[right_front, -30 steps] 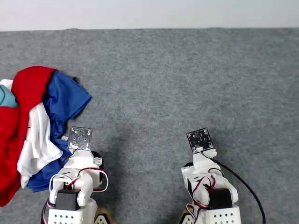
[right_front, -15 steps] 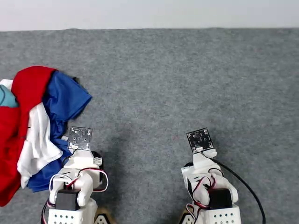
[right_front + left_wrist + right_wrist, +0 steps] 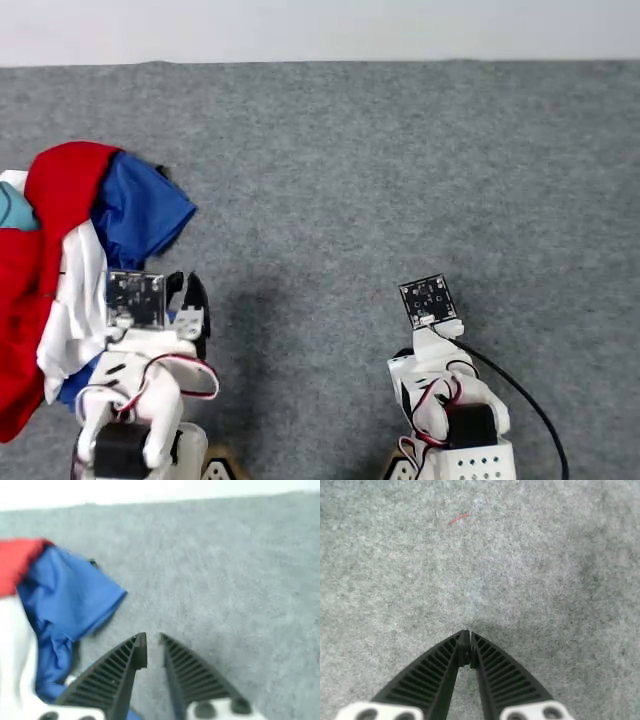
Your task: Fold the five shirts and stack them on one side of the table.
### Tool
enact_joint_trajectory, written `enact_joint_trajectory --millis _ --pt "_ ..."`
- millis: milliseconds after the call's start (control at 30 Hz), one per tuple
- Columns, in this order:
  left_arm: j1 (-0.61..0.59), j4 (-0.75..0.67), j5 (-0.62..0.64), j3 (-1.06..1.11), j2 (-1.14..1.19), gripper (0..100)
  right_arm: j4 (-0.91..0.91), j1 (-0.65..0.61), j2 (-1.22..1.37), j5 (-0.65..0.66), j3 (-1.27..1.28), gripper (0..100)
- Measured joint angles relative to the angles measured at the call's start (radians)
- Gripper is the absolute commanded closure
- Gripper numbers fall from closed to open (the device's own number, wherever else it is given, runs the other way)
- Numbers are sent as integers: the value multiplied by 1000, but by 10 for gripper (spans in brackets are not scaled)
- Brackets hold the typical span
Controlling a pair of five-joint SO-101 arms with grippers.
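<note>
Left claw, high view: left gripper [image 3: 186, 288] just right of the shirt pile [image 3: 70, 260], which lies at the left edge of the grey table [image 3: 400, 150].
Left wrist view: left gripper [image 3: 152, 642] jaws a crack apart, empty; blue shirt [image 3: 70, 597] far-left of it.
Right wrist view: right gripper [image 3: 469, 650] tips touching, empty, over the table.

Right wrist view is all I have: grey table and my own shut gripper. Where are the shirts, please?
Observer: The shirts lie in one unfolded heap at the left edge of the table.
Operator: Which shirt is nearest to the other gripper?
Observer: The blue shirt; the left gripper is over bare table just beside it.
Operator: Is that gripper open?
Observer: Slightly open, with nothing between its fingers.
</note>
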Motion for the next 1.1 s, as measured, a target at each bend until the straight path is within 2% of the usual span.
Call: enact_joint_trajectory --millis 133,300,600,700,967,1100 --pt "-6 80 -34 -149 104 885 0 0 0 0 0 990" --pt "-74 103 -34 -405 425 885 0 0 0 0 0 990" --pt "-114 437 -37 -1008 1117 885 0 0 0 0 0 990" --pt "-114 496 -37 -1145 1289 885 0 0 0 0 0 990" --pt "-114 506 -51 -1295 1590 885 0 0 0 0 0 990" --pt "-114 505 -141 -1310 1669 885 0 0 0 0 0 990"
